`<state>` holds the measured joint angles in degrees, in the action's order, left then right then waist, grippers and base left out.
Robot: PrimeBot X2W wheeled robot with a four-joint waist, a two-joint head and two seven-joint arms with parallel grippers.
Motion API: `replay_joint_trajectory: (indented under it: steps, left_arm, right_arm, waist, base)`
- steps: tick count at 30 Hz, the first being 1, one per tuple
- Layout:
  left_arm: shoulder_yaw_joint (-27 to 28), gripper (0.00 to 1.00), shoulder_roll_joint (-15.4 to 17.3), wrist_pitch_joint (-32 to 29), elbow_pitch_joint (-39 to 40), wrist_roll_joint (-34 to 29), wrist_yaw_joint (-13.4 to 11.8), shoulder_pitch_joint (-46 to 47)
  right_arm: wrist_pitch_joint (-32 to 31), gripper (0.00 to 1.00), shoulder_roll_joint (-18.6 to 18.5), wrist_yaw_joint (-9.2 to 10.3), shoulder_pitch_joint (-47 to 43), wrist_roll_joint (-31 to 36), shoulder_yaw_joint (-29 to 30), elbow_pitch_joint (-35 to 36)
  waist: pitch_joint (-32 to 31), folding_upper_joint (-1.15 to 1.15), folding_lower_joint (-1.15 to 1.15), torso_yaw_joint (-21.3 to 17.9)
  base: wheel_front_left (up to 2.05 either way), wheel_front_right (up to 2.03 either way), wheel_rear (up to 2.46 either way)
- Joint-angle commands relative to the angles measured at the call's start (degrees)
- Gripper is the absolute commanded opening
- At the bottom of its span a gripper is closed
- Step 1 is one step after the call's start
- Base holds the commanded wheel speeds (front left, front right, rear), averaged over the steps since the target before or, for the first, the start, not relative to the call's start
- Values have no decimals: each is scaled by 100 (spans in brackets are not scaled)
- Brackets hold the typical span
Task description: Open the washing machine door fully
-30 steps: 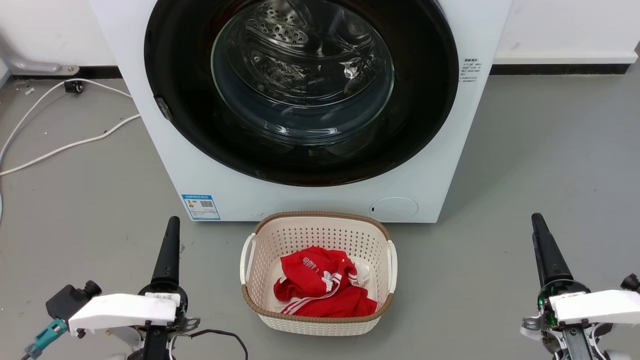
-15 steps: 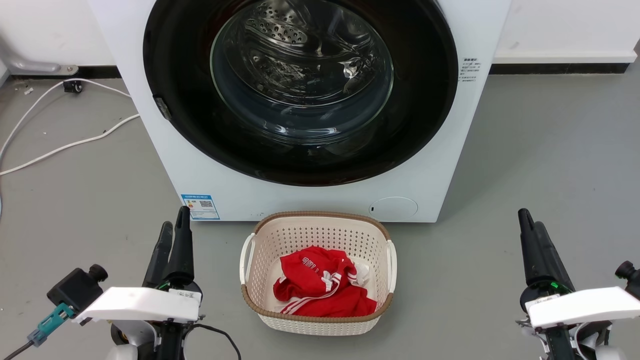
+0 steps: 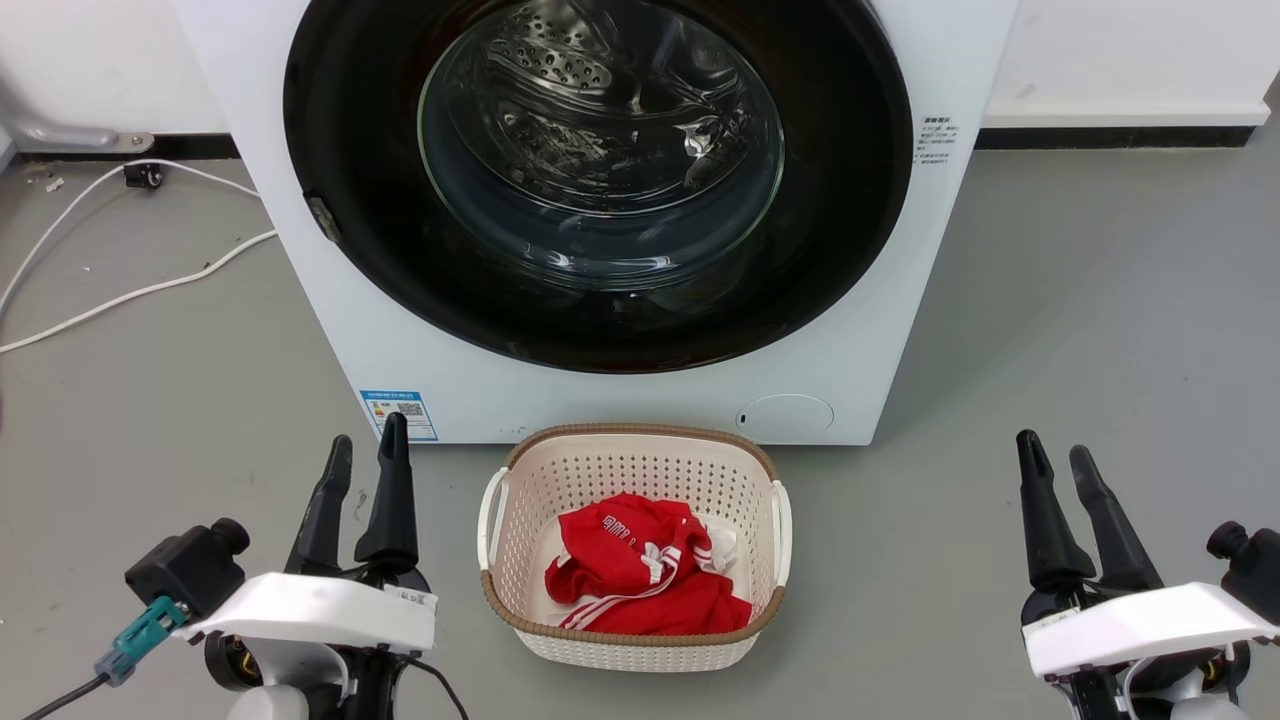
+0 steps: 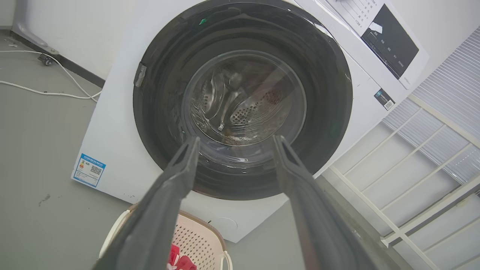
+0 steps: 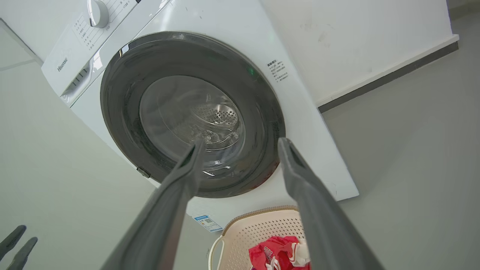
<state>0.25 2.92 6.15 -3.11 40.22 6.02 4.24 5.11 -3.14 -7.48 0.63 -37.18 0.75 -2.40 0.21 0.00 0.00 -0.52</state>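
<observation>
Both pairs of fingers were already open a second ago, and they still stand spread: left gripper (image 3: pixel 367 435) near left, right gripper (image 3: pixel 1052 448) near right, each holding nothing. Washing machine door (image 3: pixel 598 170) sits shut against the washing machine (image 3: pixel 450 390) front, beyond the laundry basket (image 3: pixel 632 460), well apart from both grippers. Likely readying for a reach; opening not begun.

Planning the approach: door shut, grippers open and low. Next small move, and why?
Probably raise the left gripper toward the small grey tab on the left rim of the washing machine door. The door lies flush on the washing machine, untouched; the tab looks like its only grip point, and the left gripper is nearer it than the right gripper.
</observation>
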Motion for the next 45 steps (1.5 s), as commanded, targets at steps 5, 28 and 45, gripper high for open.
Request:
replay_joint_trajectory:
  steps: [5, 28, 45]
  left_arm:
    - [-62, 100, 13, 125, 79, -556, -55, -9]
    - [-206, 100, 108, 458, 73, -2074, -335, -96]
    - [-263, 100, 182, 663, 26, -2927, -496, -132]
  right_arm:
    - [75, 100, 6, -1, -29, 545, -15, 170]
    - [100, 100, 18, -1, -132, 2044, 33, 338]
    - [147, 100, 25, 0, -176, 2859, 3, 374]
  waist:
    - [-6, 0, 0, -5]
    - [2, 0, 0, -44]
    - [-3, 0, 0, -45]
  base:
    - [0, 0, 0]
    - [0, 0, 0]
    - [0, 0, 0]
